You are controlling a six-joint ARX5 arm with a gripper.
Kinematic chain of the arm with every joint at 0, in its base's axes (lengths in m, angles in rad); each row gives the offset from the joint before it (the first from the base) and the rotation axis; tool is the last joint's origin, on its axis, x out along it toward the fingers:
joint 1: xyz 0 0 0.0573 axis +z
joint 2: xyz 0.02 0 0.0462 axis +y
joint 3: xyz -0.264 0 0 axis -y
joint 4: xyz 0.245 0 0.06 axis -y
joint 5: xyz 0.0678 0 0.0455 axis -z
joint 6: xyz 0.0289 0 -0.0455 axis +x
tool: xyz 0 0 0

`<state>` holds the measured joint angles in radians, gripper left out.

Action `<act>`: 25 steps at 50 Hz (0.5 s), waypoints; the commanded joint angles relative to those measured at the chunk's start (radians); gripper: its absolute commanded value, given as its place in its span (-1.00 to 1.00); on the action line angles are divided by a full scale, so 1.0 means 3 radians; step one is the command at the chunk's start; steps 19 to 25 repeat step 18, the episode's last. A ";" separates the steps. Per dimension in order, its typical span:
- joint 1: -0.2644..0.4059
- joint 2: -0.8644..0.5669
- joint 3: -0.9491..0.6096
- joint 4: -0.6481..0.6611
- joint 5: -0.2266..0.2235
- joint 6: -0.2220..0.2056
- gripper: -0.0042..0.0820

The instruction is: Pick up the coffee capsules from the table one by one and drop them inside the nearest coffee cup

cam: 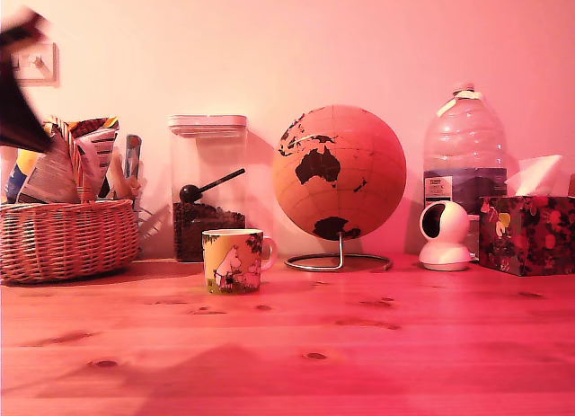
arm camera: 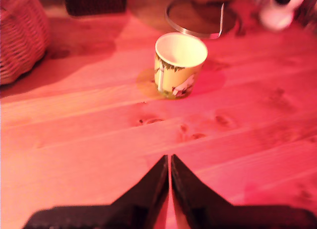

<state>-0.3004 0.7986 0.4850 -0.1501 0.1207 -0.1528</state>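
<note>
The coffee cup (cam: 234, 261), a short mug with a yellowish cartoon print, stands on the wooden table (cam: 359, 362) a little left of centre in the exterior view. In the wrist view the coffee cup (arm camera: 180, 64) is upright ahead of the fingers, and what I see of its inside is bare. My gripper (arm camera: 169, 159) hovers above the planks short of the cup, its dark fingers shut together with nothing visible between them. A blurred dark part of the arm (cam: 18, 84) shows at the exterior view's upper left. No coffee capsules are in view.
A wicker basket (cam: 67, 241) of packets sits at the exterior view's left. Behind the cup stand a clear canister of dark beans (cam: 207, 187) and a globe (cam: 339, 173) on a metal ring. A water bottle (cam: 464, 151), white camera (cam: 446, 236) and tissue box (cam: 527, 234) are at the right.
</note>
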 commanded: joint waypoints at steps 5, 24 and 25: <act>-0.0013 -0.0476 -0.0214 -0.0155 -0.0010 -0.0019 -0.93; -0.0070 -0.1225 -0.0221 -0.0476 0.0072 -0.0160 -0.93; -0.0070 -0.1225 -0.0221 -0.0476 0.0072 -0.0160 -0.93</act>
